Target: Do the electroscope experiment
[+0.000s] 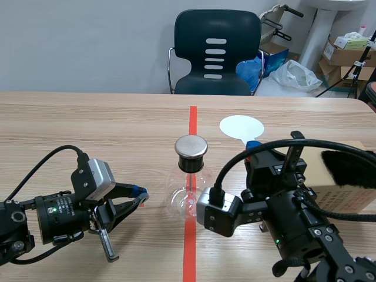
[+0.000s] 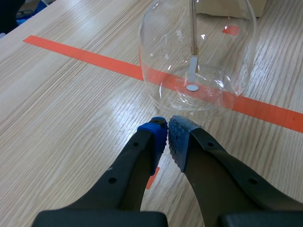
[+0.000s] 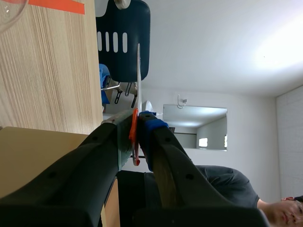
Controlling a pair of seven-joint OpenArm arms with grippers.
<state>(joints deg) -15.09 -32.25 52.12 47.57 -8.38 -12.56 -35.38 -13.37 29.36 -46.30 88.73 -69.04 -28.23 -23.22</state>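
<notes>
Electroscope flask (image 1: 189, 188) on tape (image 1: 192, 117) betw yr arms. L gripper (image 2: 167, 135) pinched shut, empty, beside it. R gripper (image 3: 137, 121) clamps white disc (image 1: 241, 126), prob. ready to touch cap (image 1: 191, 147).

Ahead of the left hand (image 2: 168, 127), whose 2 pads (image 2: 154, 135) are dotted blue rubber, the flask (image 2: 196, 52) is clear glossy glass with a brushed metal cap (image 1: 191, 146), standing on a matt wood-grain tabletop (image 2: 61, 104), and the right hand (image 3: 137, 119) pinches a thin, smooth white disc (image 1: 241, 126).

Scene view frontal, mid-distance; left wrist close on flask (image 2: 165, 56), shared with scene; right wrist rolled sideways.
</notes>
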